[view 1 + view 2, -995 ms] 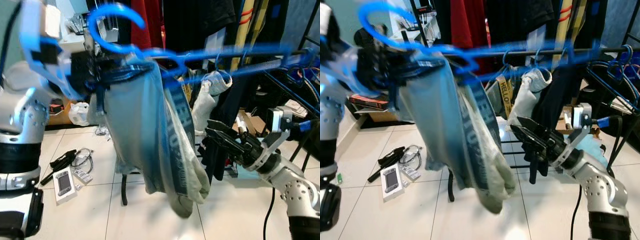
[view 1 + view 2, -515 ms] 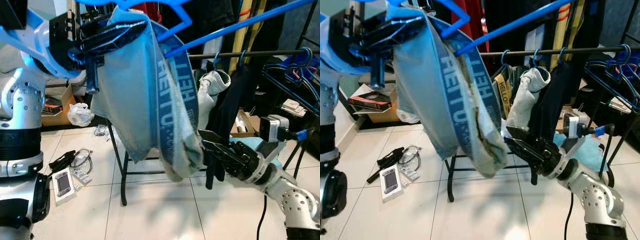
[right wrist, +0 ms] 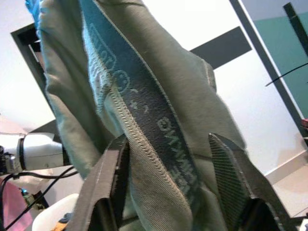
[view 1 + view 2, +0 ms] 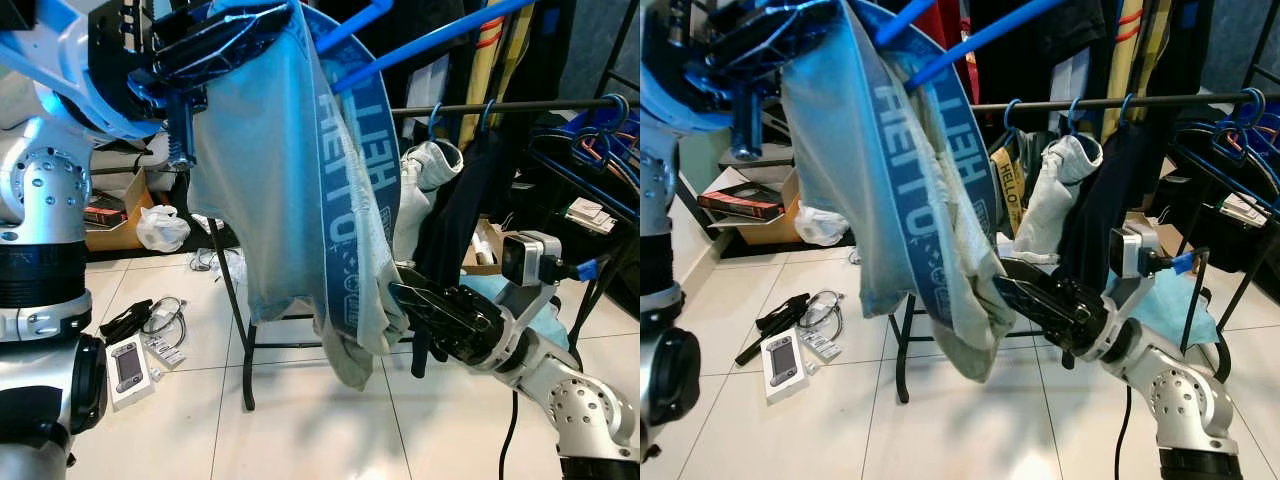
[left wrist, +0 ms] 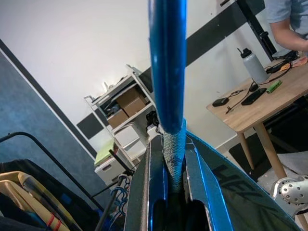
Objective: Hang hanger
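Beneath the raised hanger (image 4: 420, 40), right gripper (image 4: 405, 300) (jaws open) now touches garment (image 4: 290, 190).

The garment (image 4: 300, 190) hangs from the hanger (image 4: 440, 35), before the clothes rail (image 4: 520, 104); the right gripper (image 4: 425, 305) is below it.

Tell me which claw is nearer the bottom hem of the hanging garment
Right. The right claw is open with its fingers either side of the garment near the hem; the left claw is up top, shut on the blue hanger.
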Controlling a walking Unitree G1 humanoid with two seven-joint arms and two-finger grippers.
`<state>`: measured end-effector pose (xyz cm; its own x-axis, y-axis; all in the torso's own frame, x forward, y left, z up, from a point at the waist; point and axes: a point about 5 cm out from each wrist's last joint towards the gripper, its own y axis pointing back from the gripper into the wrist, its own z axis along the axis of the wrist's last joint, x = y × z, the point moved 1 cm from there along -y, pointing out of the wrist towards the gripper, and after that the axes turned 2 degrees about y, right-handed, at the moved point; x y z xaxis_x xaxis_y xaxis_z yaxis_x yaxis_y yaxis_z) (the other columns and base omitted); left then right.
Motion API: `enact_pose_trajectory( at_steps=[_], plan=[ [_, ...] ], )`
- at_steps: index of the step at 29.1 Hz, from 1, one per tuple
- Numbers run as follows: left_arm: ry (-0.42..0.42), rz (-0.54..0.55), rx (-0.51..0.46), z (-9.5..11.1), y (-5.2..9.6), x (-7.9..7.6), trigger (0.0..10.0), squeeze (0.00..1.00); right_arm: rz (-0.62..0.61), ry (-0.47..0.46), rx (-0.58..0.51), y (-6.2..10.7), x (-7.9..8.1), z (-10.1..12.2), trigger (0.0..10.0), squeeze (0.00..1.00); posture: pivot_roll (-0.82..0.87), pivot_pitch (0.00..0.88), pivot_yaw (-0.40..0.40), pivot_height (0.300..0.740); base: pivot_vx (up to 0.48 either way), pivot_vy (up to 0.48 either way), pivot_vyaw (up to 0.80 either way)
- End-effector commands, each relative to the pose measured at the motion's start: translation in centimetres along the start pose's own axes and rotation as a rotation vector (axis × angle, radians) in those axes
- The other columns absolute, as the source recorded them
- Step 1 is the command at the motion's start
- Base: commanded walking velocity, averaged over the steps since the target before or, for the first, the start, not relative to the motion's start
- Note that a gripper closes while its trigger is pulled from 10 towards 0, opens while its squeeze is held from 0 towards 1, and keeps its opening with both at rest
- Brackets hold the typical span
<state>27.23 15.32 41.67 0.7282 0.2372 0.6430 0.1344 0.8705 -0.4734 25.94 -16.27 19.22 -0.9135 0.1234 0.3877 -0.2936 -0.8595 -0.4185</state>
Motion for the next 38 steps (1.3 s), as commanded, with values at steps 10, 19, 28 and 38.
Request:
enact_pose_trajectory(
  at_steps=[10, 19, 28, 38],
  plan=[
    [-0.013, -0.009, -0.035, 0.6, -0.7, 0.1, 10.0, 0.0, 0.034, -0.027, 0.032, -1.0, 0.1, -1.2, 2.9, 0.0, -0.06, 0.0, 0.073, 0.74, 0.0, 0.0, 0.0],
    [-0.04, 0.015, 0.065, -0.5, 0.2, 0.2, 10.0, 0.0, -0.024, 0.015, 0.02, -0.1, -0.1, -0.4, 0.0, 0.0, -0.07, 0.0, 0.079, 0.74, 0.0, 0.0, 0.0],
    [-0.056, -0.051, 0.489, -5.1, 4.4, -2.1, 10.0, 0.0, -0.405, 0.157, 0.009, 3.0, -3.5, 2.6, 0.0, 0.0, -0.07, 0.0, 0.082, 0.74, 0.0, 0.0, 0.0],
    [-0.017, -0.078, 0.637, -7.6, 7.0, -4.6, 10.0, 0.0, -0.688, 0.168, 0.061, 4.0, -6.5, 4.0, 0.0, 0.0, -0.07, 0.0, 0.077, 0.74, 0.0, 0.0, 0.0]
  ],
)
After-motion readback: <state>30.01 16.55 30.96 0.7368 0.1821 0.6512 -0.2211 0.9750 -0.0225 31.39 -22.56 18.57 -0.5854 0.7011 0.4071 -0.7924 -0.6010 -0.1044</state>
